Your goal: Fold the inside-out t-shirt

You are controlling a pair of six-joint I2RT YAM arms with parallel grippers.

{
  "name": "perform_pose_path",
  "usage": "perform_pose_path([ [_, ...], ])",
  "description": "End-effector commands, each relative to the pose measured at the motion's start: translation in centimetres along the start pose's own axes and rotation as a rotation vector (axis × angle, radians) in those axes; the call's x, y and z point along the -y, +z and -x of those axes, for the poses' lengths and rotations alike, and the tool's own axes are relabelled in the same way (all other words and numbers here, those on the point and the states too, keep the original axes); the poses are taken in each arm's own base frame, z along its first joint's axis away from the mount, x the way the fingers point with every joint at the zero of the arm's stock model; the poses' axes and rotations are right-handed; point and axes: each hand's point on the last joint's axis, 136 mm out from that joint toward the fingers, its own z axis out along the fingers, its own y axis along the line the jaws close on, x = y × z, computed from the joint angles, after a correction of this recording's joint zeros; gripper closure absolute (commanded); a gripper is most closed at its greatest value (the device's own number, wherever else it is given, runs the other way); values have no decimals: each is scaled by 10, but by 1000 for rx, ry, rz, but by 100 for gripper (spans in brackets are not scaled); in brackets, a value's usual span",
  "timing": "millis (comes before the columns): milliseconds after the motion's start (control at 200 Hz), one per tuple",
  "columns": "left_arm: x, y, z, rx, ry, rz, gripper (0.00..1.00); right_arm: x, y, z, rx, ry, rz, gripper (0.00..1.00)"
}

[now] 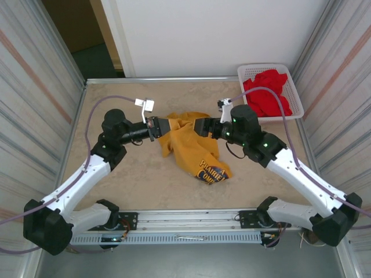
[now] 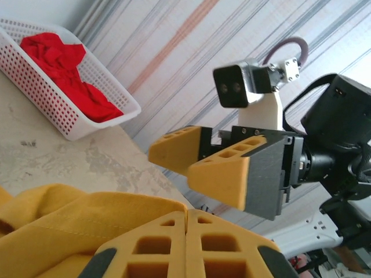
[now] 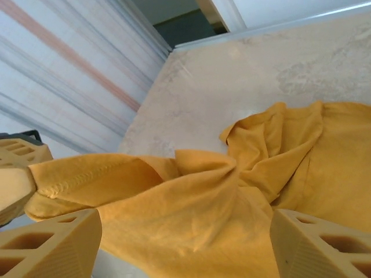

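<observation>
- The inside-out t-shirt [image 1: 194, 149] lies crumpled about the middle of the surface [image 1: 127, 185], a little nearer to the far edge. Its upper part is lifted between the two arms, and its lower end, with a dark print, rests toward the near edge.
- The left pincer [image 1: 162, 127] is closed on a hem of the shirt. In the left wrist view its two pads meet, with the yellow cloth pinched between them.
- The right pincer [image 1: 201, 126] is wide apart and holds nothing. In its own wrist view the cloth bunches in the space between the two fingers [image 3: 52, 246].
- I judge that the step in hand is to take a second hold, so that the shirt can be stretched flat before any fold.
- To do it well, the right pincer should close on one single edge, along the hem that the left one holds. It should not close on the thick bunch, because a bunch gives a twisted spread.
- After closing, both arms should move apart slowly and at equal height, because the soft cloth can slip from a shallow grip.
- The white basket [image 1: 298, 104] of red garments [image 1: 266, 92] stands at the far right corner, near the right arm, so the sideways pull should avoid it.
</observation>
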Motion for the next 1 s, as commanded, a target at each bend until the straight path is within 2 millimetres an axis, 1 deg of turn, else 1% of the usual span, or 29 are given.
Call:
perform_pose_path([
  [0,22,-7,0,2,61,-75,100,3,15,-13,-73,-99,-43,23],
  [85,23,-8,-3,-3,57,-76,100,-8,26,-14,-96,-141,-29,22],
  [130,23,-8,-4,-7,55,-79,100,-9,34,-19,-117,-154,-34,22],
  [175,24,-8,-6,-11,56,-83,100,-11,40,-17,-118,-159,-33,22],
  [331,28,-8,-10,-28,57,-99,100,-2,68,-22,-166,-134,-31,22],
  [381,29,-8,-12,-32,56,-102,100,3,76,-25,-184,-112,-25,25],
  [401,29,-9,-13,-33,57,-101,100,4,78,-27,-193,-101,-11,30],
  [426,27,-9,-14,-35,53,-96,100,5,80,-29,-205,-84,7,39],
  [436,26,-9,-15,-36,50,-93,100,4,81,-28,-205,-78,15,46],
  [451,25,-10,-16,-37,47,-88,100,5,81,-28,-207,-67,23,54],
  [466,24,-10,-17,-37,46,-83,100,6,81,-28,-207,-60,30,65],
  [486,22,-10,-19,-38,43,-74,100,7,79,-28,-207,-51,36,77],
  [531,14,-12,-23,-32,33,-36,100,11,73,-25,-189,-40,36,97],
  [541,12,-13,-24,-31,31,-30,100,12,72,-24,-183,-36,34,100],
  [591,0,-16,-29,-17,15,27,100,15,60,-19,-143,-15,35,100],
  [651,-24,-22,-40,1,-16,131,100,19,45,-15,-96,12,44,100],
  [701,-48,-29,-52,6,-56,234,100,19,32,-15,-60,24,62,100],
  [771,-74,-35,-71,6,-96,312,100,19,19,-25,-30,41,87,100],
  [857,-98,-39,-94,-16,-138,374,100,24,12,-51,-17,74,106,100],
  [917,-111,-41,-109,-48,-154,405,100,33,14,-80,-42,99,94,100],
  [952,-118,-43,-119,-71,-166,424,100,42,19,-103,-78,114,65,100],
  [992,-126,-45,-129,-93,-180,445,100,53,22,-127,-113,120,15,86],
  [997,-127,-45,-130,-95,-182,447,100,55,22,-130,-118,119,6,82],
])
